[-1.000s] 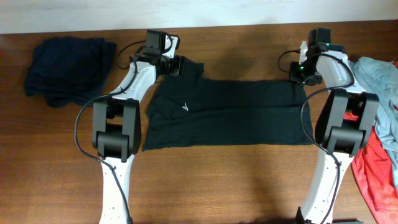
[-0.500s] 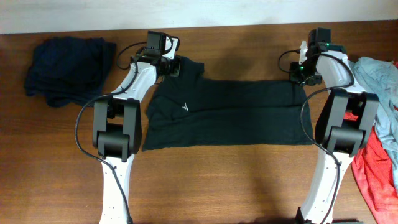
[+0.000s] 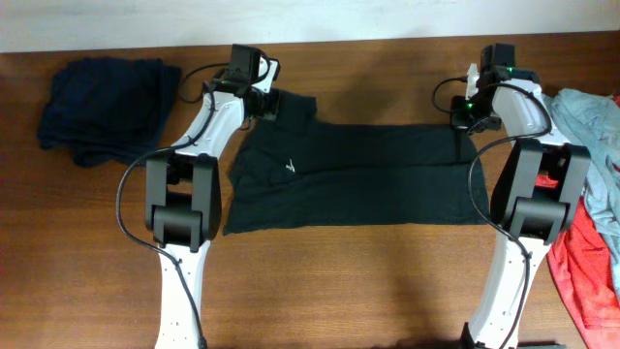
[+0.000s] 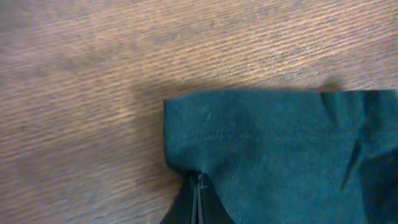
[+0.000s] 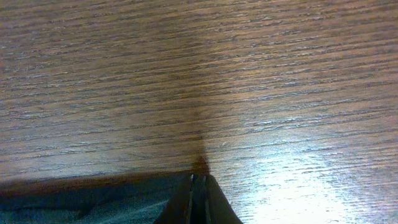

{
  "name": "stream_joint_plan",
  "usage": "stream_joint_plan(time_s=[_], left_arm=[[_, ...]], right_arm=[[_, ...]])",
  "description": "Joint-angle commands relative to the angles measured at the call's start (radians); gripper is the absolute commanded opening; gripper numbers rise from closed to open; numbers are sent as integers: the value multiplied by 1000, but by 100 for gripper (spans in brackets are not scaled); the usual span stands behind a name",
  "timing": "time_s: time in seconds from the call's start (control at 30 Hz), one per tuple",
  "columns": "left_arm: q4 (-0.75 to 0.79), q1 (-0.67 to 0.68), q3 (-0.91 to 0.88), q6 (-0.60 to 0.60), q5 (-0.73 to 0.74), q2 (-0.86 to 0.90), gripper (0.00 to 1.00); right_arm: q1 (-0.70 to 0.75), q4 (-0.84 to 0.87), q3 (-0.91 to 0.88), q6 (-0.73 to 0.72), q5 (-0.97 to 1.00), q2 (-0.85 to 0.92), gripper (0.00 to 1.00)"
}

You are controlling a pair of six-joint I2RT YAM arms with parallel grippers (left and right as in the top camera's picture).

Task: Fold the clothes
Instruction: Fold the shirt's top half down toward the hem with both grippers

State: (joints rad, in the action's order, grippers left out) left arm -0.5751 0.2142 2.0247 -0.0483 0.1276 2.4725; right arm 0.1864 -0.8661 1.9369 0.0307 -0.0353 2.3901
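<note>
A black short-sleeved T-shirt [image 3: 368, 174] lies folded lengthwise across the middle of the table, its small white logo [image 3: 289, 167] towards the left. My left gripper [image 3: 263, 103] is at the far left sleeve. In the left wrist view the gripper [image 4: 199, 186] is shut on the sleeve's [image 4: 280, 143] near edge. My right gripper [image 3: 462, 124] is at the shirt's far right corner. In the right wrist view the gripper [image 5: 199, 183] is shut where the dark hem [image 5: 93, 199] ends on the wood.
A dark navy garment [image 3: 107, 107] lies bunched at the far left. A grey-blue garment [image 3: 591, 126] and a red one [image 3: 591, 262] are piled at the right edge, beside the right arm's base. Bare wood shows in front of the shirt.
Both grippers have shut, the left from wide open onto the sleeve, the right onto the far right corner. The shirt has barely shifted.
</note>
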Motion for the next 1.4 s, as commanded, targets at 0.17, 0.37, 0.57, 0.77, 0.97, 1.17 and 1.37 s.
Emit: stream_joint_plan(time_s=[0.17, 0.37, 0.57, 0.77, 0.97, 1.17, 1.37], left_arm=[[-83, -1, 88, -36, -24, -66, 1], [-194, -1, 89, -36, -24, -106, 1], [-294, -1, 89, -36, -24, -133, 1], [-336, -2, 89, -36, -24, -182, 1], [-389, -2, 89, -36, -57, -239, 1], [-468, -2, 89, -36, -108, -256, 1], [-512, -2, 89, -36, -109, -257, 1]], right_arm=[[5, -9, -24, -1, 39, 38, 4], [4, -31, -18, 0, 40, 26, 4], [4, -57, -13, -1, 39, -12, 4], [4, -130, 20, -1, 39, -18, 4], [4, -199, 71, 0, 39, -21, 4], [4, -240, 139, 26, 35, -23, 4], [4, -292, 211, 74, -73, -23, 4]])
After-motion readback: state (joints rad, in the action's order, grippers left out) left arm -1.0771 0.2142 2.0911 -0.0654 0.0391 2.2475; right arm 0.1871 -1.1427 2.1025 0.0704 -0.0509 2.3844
